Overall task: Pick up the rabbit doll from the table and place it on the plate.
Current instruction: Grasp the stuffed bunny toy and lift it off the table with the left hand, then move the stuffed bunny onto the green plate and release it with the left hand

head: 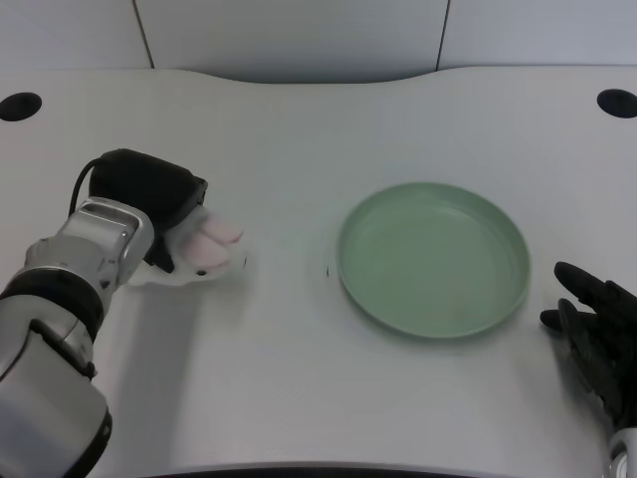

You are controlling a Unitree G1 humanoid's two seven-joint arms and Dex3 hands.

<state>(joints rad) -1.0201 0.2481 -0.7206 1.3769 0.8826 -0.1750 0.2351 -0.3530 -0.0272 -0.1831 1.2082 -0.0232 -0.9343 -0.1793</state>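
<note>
The rabbit doll [206, 249] is white with pink ears and sits at the left of the white table, its ears pointing right toward the plate. My left hand [149, 194] lies over its far side, and a black finger reaches down its near side, so the hand grips the doll. Most of the doll's body is hidden under the hand. I cannot tell whether the doll is touching the table or just above it. The green plate [350, 261] lies right of centre with nothing on it, roughly a hand's width from the doll.
My right hand [597, 319] rests at the right edge, just beside the plate's rim. Two dark round holes [20, 105] [617, 102] sit in the table's far corners. A wall runs along the table's back edge.
</note>
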